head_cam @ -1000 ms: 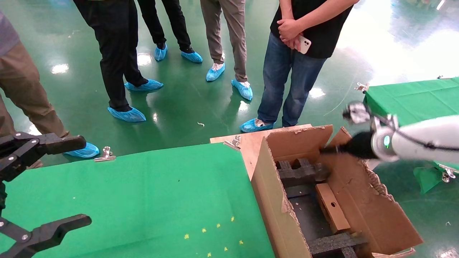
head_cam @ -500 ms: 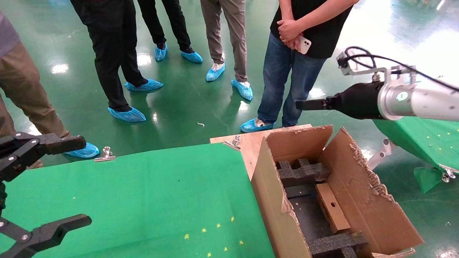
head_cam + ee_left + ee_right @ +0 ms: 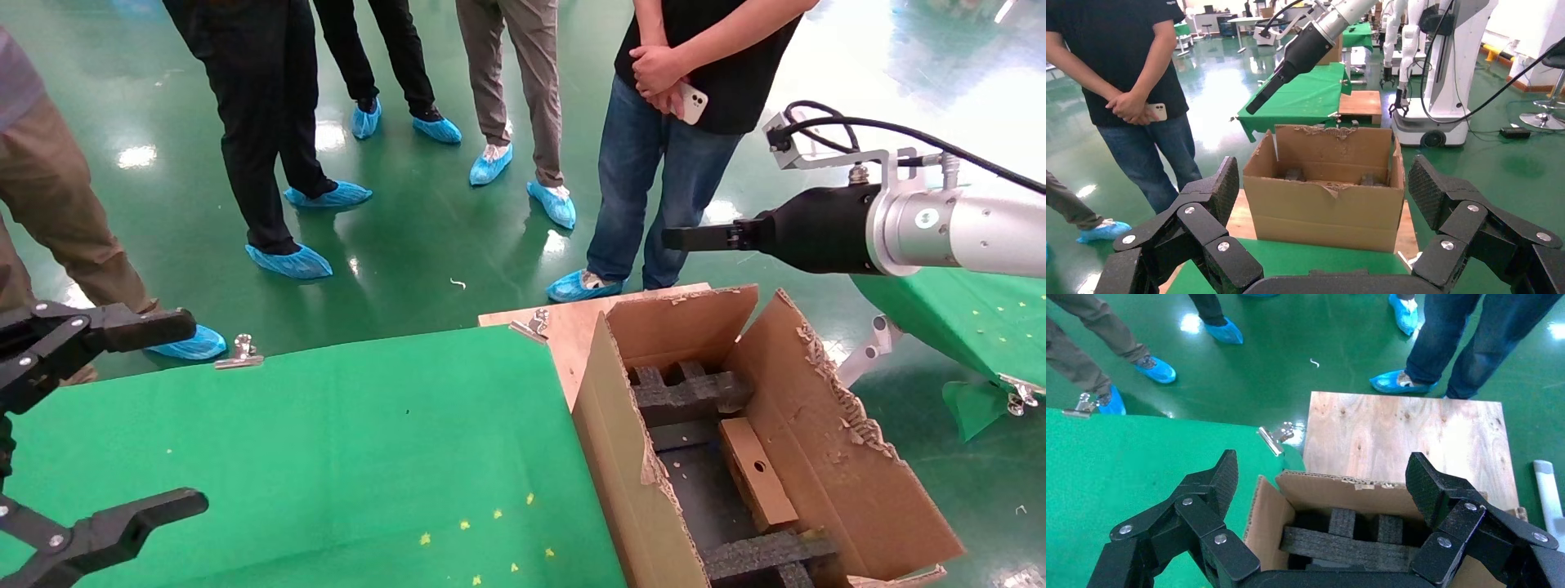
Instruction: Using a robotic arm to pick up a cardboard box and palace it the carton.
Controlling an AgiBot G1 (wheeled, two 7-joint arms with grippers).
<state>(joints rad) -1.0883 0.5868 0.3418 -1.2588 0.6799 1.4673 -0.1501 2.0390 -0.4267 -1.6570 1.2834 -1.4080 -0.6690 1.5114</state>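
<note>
The small cardboard box (image 3: 756, 474) with a round hole lies inside the carton (image 3: 825, 457), between black foam inserts (image 3: 690, 392). The carton stands on a wooden board (image 3: 572, 327) at the right end of the green table (image 3: 327, 457). My right gripper (image 3: 682, 238), on the white arm (image 3: 972, 241), hangs in the air above the carton's far flap, open and empty. In the right wrist view the right gripper (image 3: 1322, 478) looks down on the carton (image 3: 1327, 493) and its foam; the small box is hidden there. My left gripper (image 3: 186, 412) is open and empty at the table's near left.
Several people in blue shoe covers (image 3: 290, 261) stand on the green floor beyond the table; one (image 3: 670, 163) is close behind the carton. A second green table (image 3: 940, 220) is at the right. Metal clips (image 3: 241, 351) hold the cloth edges.
My right arm has lifted up out of the carton and now hangs above its far flap, empty. The small box has stayed in the carton. The left gripper has not moved.
</note>
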